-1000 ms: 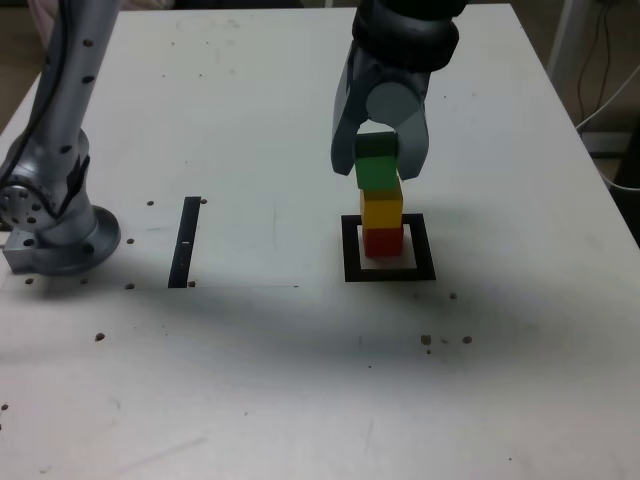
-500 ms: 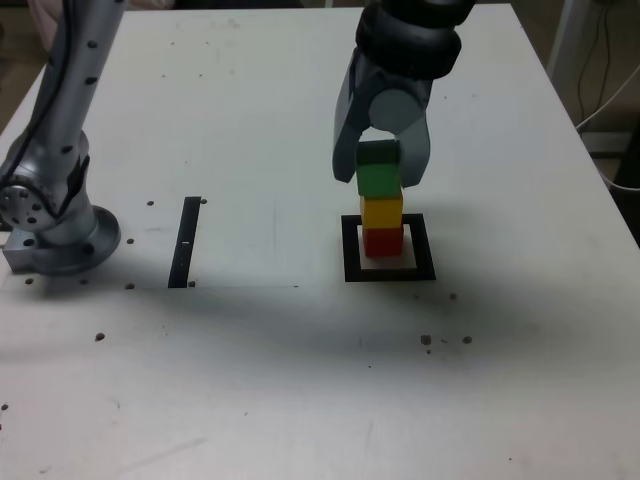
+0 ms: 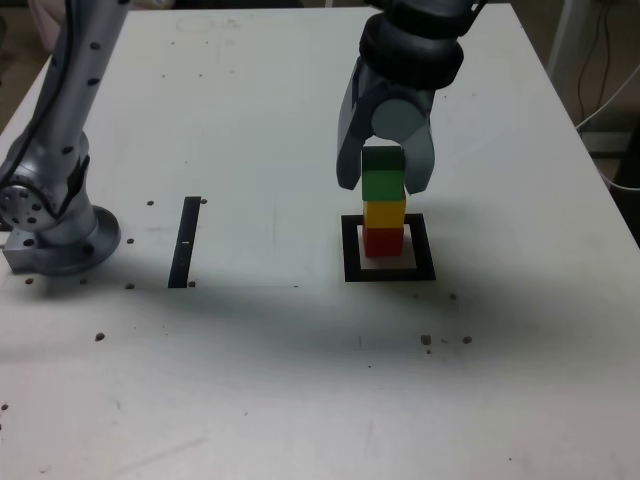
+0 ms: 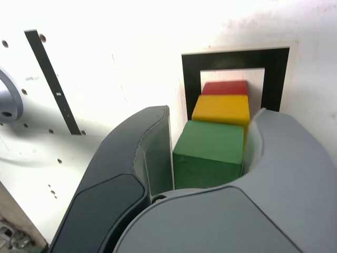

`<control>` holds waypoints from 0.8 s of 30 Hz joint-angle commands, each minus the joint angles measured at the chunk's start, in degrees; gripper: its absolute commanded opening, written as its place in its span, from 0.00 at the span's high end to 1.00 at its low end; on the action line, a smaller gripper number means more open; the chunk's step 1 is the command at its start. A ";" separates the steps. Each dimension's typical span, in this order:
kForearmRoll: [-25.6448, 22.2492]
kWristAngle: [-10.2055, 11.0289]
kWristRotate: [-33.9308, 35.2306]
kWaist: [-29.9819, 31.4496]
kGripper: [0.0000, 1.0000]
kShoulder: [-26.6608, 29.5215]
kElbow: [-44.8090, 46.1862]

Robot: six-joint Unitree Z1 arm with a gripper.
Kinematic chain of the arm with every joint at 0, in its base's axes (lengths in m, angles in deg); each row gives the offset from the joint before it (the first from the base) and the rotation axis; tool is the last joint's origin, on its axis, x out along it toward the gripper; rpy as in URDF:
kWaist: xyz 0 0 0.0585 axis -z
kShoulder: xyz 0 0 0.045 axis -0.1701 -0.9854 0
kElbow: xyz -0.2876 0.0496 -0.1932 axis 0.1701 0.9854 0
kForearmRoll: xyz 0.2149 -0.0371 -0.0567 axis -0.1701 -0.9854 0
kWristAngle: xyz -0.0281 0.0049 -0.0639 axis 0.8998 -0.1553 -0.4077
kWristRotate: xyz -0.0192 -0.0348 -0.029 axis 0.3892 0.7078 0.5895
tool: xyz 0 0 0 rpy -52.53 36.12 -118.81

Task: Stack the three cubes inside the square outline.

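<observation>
Release is in hand: gripper [image 3: 385, 170] stands spread around green cube [image 3: 383, 184], atop yellow [image 3: 383, 213] and red [image 3: 382, 241]. Next, lift straight up.

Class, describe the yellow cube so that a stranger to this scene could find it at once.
On the white table, find the black square outline at the exterior view's right. A three-cube stack stands inside it, under the arm's hand. The yellow cube is the middle one, between the red cube and the green cube.
</observation>
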 commanded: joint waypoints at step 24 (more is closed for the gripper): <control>-1.12 0.27 -0.87 -0.03 0.00 6.84 1.88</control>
